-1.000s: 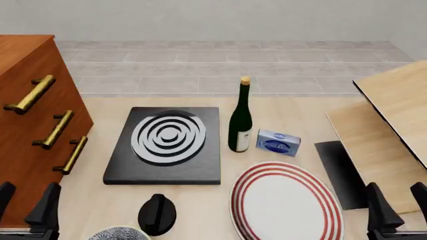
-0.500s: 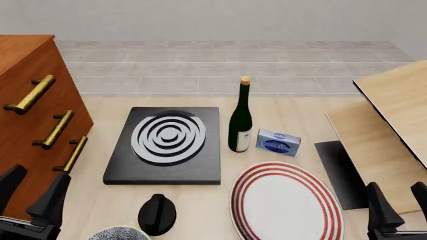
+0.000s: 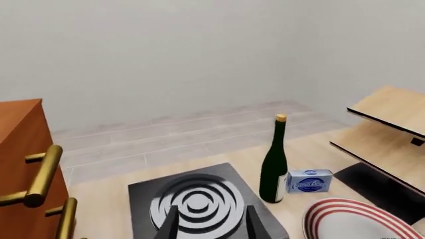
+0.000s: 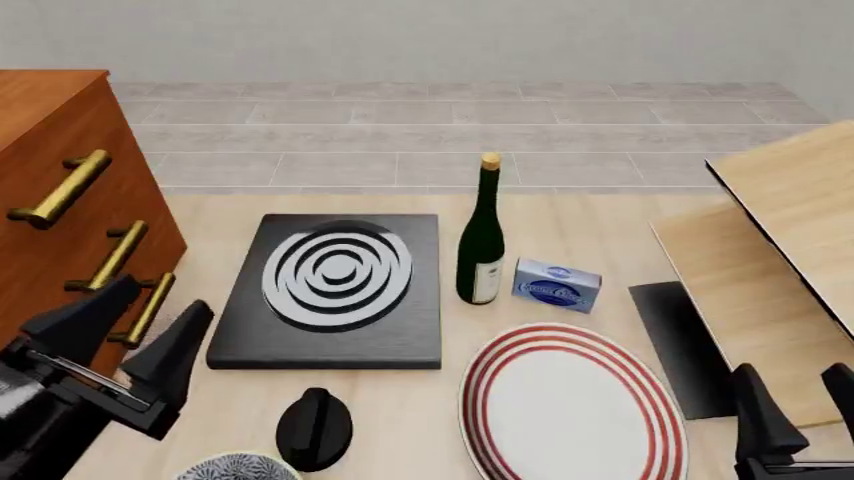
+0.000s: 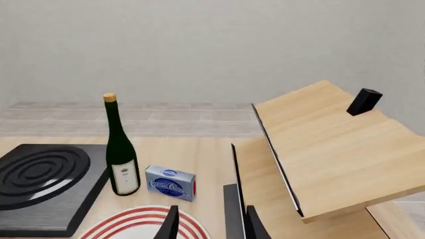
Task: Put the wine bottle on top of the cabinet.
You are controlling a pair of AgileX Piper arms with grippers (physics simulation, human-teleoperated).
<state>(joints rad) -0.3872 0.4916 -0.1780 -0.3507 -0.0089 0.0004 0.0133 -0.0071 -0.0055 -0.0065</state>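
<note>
The wine bottle (image 4: 481,240) is stood upright on the counter (image 4: 587,225), white label unreadable. Both the left hand (image 4: 134,345) and the right hand (image 4: 798,410) are held open, empty.

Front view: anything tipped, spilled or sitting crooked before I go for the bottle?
Nothing spilled or toppled. The wine bottle stands upright between the black burner plate and the small blue box. The one odd thing is the pale wood boards at the table's right, which sit tilted rather than flat.
</note>
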